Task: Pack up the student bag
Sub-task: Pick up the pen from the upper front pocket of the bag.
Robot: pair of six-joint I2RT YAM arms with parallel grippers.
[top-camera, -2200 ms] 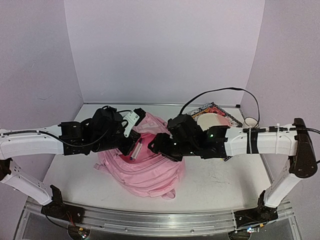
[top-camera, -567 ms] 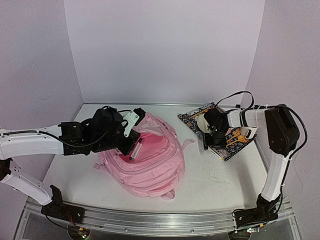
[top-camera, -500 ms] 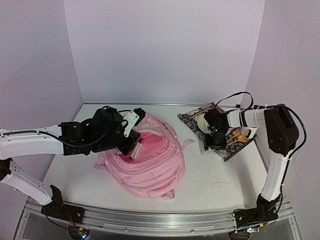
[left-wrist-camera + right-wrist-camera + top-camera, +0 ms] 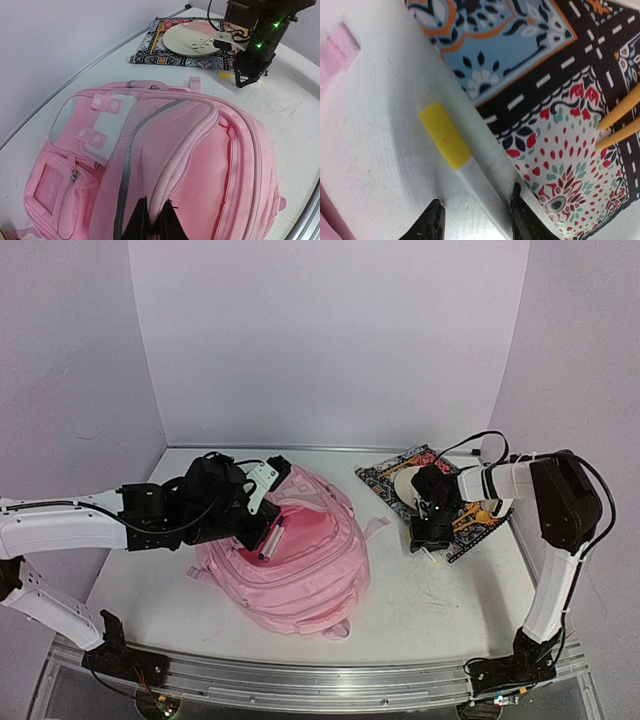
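1. The student bag [image 4: 300, 570] lies flat on the counter [image 4: 430, 590], left of centre. Its main opening is pulled apart, and white pens show in the pink inside.
2. The left gripper [image 4: 153, 220] is clenched on a fold of the bag's fabric at that opening. In its wrist view only the fingertips show, because the lower edge cuts off the rest.
3. The right gripper [image 4: 476, 216] is low over the counter, just beside the edge of a patterned mat [image 4: 520, 65]. It is released, with one jaw on each side of a white pen [image 4: 451, 145] with a yellow cap. Whether a finger touches the barrel cannot be told.
4. The pen's other end sticks out past the fingers.
5. A plate [image 4: 192, 39] rests on the mat, and from above the right arm covers part of it.
6. Two orange sticks [image 4: 617, 132] lie on the mat. The frame edge cuts them off, so what they are is unclear.
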